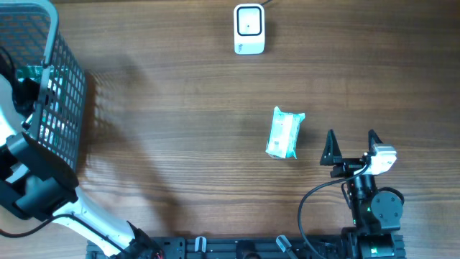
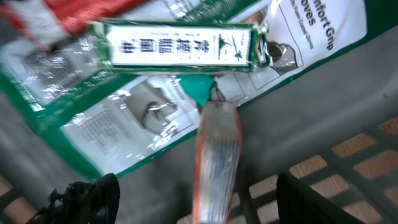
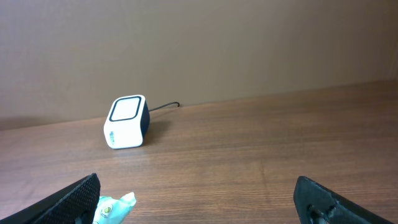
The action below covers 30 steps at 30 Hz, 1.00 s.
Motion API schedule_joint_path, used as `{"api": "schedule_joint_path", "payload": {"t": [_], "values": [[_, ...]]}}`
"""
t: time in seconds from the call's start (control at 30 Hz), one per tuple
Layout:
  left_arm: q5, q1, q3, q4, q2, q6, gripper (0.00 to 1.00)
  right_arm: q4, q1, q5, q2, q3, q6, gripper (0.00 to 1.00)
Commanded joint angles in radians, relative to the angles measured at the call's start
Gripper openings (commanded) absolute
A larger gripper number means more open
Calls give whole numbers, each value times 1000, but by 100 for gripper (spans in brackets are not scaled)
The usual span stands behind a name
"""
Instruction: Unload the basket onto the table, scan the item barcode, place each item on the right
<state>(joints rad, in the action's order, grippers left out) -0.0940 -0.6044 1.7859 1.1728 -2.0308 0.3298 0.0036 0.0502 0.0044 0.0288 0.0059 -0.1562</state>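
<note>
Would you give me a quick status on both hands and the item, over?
Left hand open in basket, over orange packet. Right hand open, empty, beside white packet. Nothing blocks the scanner.

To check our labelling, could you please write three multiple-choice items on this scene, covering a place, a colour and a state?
1. The scanner's colour? A red; B white and black; C green.
2. Where is the packet? A on the table; B in the basket; C on the scanner.
3. The right end effector is: A shut on the packet; B shut, empty; C open, empty.
Answers: B, white body, black frame; A, it lies on bare wood; C, jaws apart, nothing between.
</note>
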Motion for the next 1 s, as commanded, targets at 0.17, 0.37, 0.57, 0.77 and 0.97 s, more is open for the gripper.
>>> {"api": "schedule_joint_path", "payload": {"t": [0.17, 0.37, 0.57, 0.77, 0.97], "values": [[71, -2, -148, -119, -12, -35, 50, 4, -6, 10, 0, -1, 7, 100], [71, -2, -153, -145, -11, -35, 28, 4, -6, 10, 0, -1, 7, 99], [75, -3, -152, -153, -9, -35, 8, 4, -6, 10, 0, -1, 7, 100], [150, -37, -42, -137, 63, -34, 7, 4, -6, 10, 0, -1, 7, 100], [340, -101, 134, -119, 243, -29, 6, 4, -6, 10, 0, -1, 7, 100]]}}
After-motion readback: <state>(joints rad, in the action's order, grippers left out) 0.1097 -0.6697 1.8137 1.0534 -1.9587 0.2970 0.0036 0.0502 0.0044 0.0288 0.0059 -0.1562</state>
